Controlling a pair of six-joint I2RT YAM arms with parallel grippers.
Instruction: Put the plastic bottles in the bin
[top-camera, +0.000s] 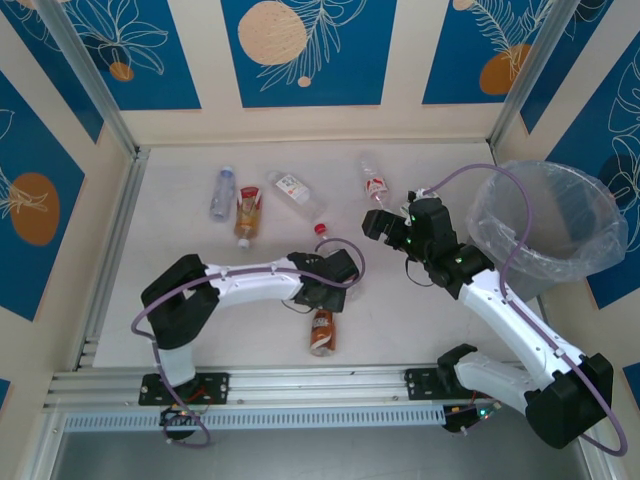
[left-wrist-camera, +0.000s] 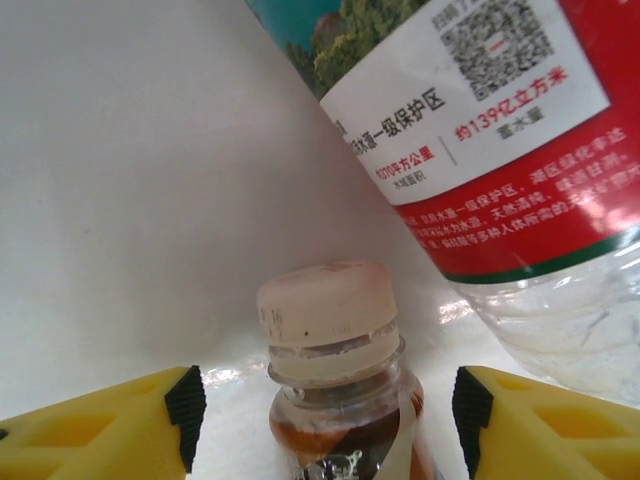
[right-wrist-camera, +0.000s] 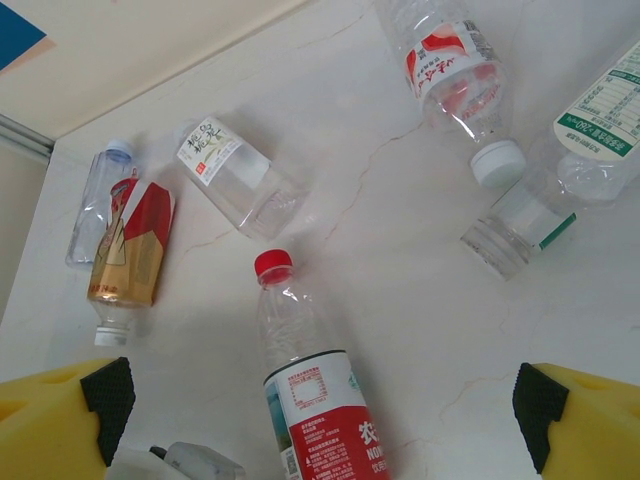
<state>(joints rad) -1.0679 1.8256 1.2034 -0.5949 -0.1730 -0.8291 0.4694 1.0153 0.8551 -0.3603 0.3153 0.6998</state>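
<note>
Brown bottle (left-wrist-camera: 335, 400): lies on the counter (left-wrist-camera: 120, 200), cream cap toward the camera; probably light, thin-walled and slick, with some brown liquid inside; the stiff neck looks the surest hold
Left end effector (left-wrist-camera: 322, 425): partly open; fingers straddle the neck with a gap on each side; holds nothing
Red-label bottle (left-wrist-camera: 480, 130): clear; just beyond the brown one
Right end effector (right-wrist-camera: 324, 405): wide, empty; hangs over scattered plastic bottles (right-wrist-camera: 235, 180)
Bin (top-camera: 590, 250): far right; well apart from the brown bottle
</note>
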